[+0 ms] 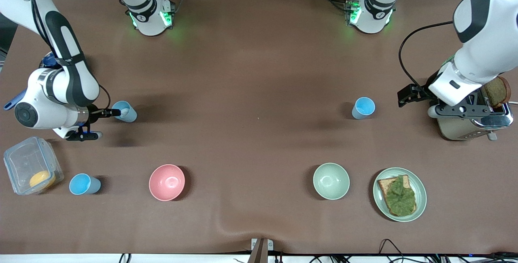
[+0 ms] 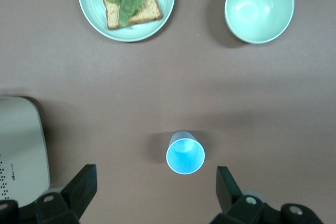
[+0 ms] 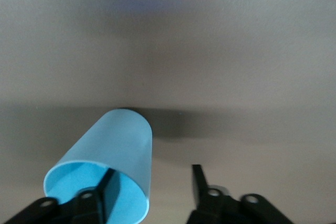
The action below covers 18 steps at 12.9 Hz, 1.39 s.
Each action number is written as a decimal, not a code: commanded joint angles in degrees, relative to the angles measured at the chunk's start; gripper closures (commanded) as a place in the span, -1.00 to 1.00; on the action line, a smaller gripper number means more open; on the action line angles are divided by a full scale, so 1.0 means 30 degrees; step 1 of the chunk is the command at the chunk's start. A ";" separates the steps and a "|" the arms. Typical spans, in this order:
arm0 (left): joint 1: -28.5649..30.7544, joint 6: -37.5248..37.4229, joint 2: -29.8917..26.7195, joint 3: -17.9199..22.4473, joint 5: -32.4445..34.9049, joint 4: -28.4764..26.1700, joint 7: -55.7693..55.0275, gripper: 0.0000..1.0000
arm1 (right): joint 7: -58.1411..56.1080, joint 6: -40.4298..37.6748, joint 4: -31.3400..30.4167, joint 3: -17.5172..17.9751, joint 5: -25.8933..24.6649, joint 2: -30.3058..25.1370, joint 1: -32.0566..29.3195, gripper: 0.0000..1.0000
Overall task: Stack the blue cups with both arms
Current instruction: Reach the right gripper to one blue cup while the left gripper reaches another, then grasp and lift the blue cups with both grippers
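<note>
Three blue cups are on the brown table. The paler cup [image 1: 126, 111], with a whitish patch inside, is at the right arm's end. My right gripper [image 1: 107, 123] is open there. In the right wrist view one finger [image 3: 106, 183] is inside this cup [image 3: 118, 145] and the other is outside its wall. A second cup [image 1: 363, 107] stands toward the left arm's end. My left gripper [image 1: 409, 94] hovers open beside the toaster, and this cup [image 2: 185, 153] shows just ahead of its fingers [image 2: 85, 181]. A third cup [image 1: 83, 184] stands nearer the front camera, beside a clear box.
A pink bowl [image 1: 166, 182] and a pale green bowl [image 1: 331, 181] sit near the front. A plate with leafy toast [image 1: 400, 194] is beside the green bowl. A toaster [image 1: 471, 123] holding bread stands under the left arm. A clear lidded box [image 1: 31, 169] holds something orange.
</note>
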 commanded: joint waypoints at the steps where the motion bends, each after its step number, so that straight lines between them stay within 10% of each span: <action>1: 0.0000 0.1544 -0.0609 -0.0172 0.0204 -0.2185 -0.0271 -1.00 | 0.0021 -0.0942 0.0334 0.0101 0.0169 0.0086 0.0200 1.00; 7: -0.0410 0.6584 -0.0580 -0.1548 -0.0323 -0.7050 -0.2488 -1.00 | 0.3202 -0.4863 0.2965 0.0188 0.0345 0.0057 0.2742 1.00; 10: -0.0411 0.8983 -0.0231 -0.2544 -0.0676 -0.8544 -0.3493 -1.00 | 0.5723 -0.5896 0.4287 0.0189 0.3585 0.0173 0.5291 1.00; 18: -0.0674 1.1395 0.2143 -0.2574 -0.0735 -0.9019 -0.3494 -1.00 | 1.6157 -0.3355 0.9617 0.0189 0.5822 0.3772 1.4256 1.00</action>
